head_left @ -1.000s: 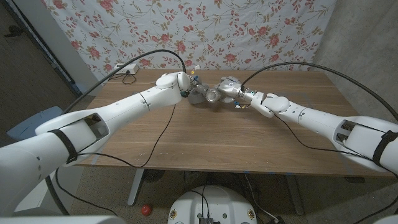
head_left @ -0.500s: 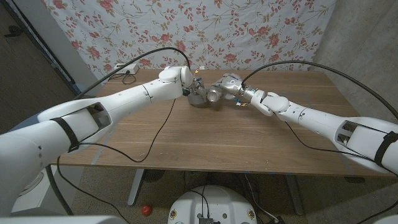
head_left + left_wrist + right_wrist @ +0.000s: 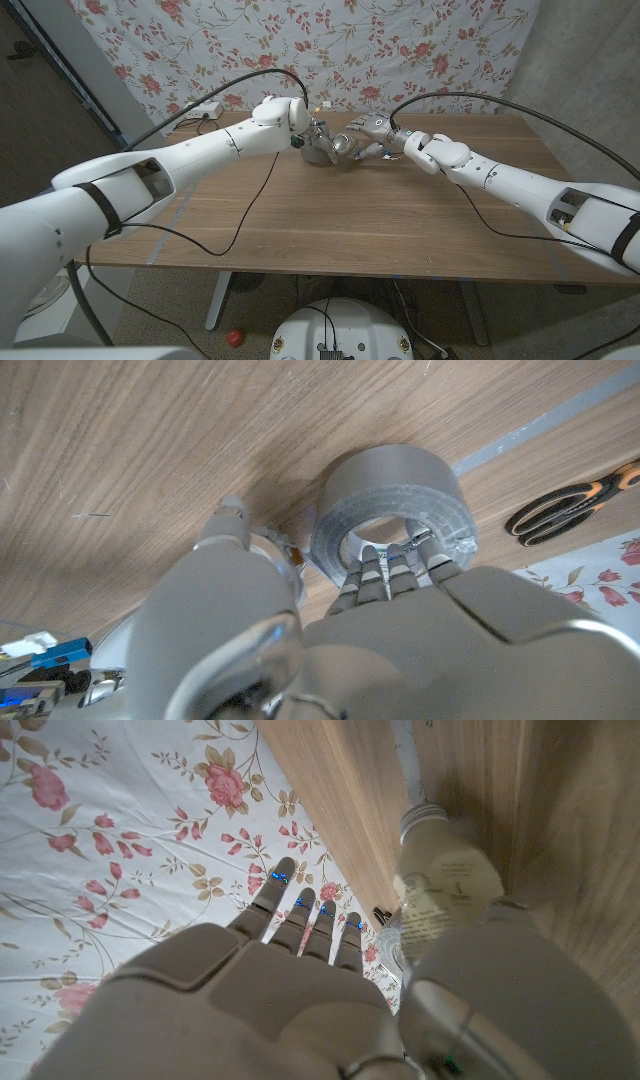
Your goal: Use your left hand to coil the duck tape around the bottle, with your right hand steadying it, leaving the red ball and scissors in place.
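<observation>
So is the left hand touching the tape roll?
Touching. The left wrist view shows the left hand's fingers reaching into the core of the tape roll and resting on its inner rim.

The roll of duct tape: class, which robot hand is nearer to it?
Left. The left robot hand has its fingers reaching into the hole of the duct tape. The right robot hand is farther off, by the bottle.
</observation>
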